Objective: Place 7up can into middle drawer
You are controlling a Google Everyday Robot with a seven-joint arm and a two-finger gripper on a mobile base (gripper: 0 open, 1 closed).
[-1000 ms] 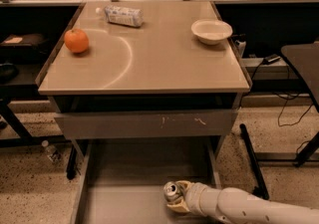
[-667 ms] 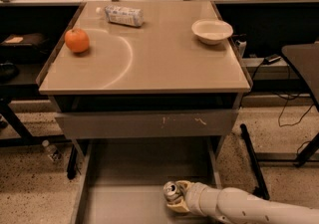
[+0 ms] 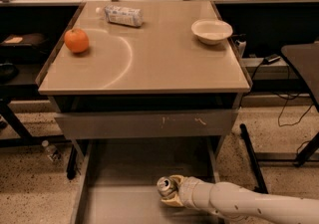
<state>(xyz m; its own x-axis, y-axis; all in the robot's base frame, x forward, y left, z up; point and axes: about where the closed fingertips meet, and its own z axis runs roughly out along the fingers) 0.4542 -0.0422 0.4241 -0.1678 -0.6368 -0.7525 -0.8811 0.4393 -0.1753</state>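
Observation:
The 7up can is a small silvery can with a pull-tab top, tilted over the right part of the middle drawer, which is pulled out below the cabinet. My gripper comes in from the lower right on a white arm and its pale fingers are opening around the can. Whether the can rests on the drawer floor or hangs just above it is not clear.
On the cabinet top lie an orange at the left, a clear plastic bottle on its side at the back, and a white bowl at the right. The scratched grey drawer front is closed above the open drawer.

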